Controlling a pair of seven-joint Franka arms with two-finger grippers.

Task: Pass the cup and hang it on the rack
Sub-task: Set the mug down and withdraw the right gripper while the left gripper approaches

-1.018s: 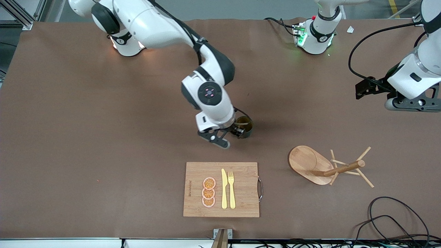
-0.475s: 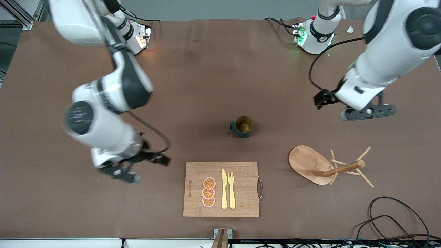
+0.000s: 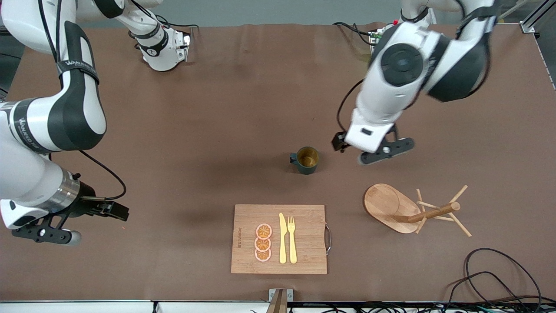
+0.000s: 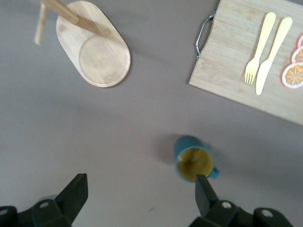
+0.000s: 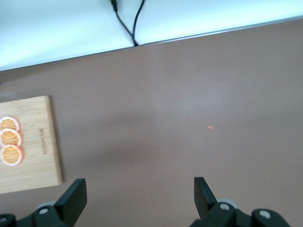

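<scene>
Cup (image 3: 305, 160) upright mid-table, untouched, handle toward right arm's end — cutting board (image 3: 278, 239) sits nearer front edge. Rack (image 3: 412, 210) toward left arm's end, pegs bare. I judge hand-off set-down done; pickup and hanging left. Left gripper (image 4: 142, 196) hangs beside cup, fingers spread wide, nothing held. Right gripper (image 5: 137, 194) over bare table near its end — wide, empty; I read it as still moving away.

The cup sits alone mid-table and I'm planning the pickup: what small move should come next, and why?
Probably the left gripper should shift sideways over the cup, then descend. It hovers open just beside the upright, free cup, while the right gripper is open and away at its own end, and the rack stands empty.
</scene>
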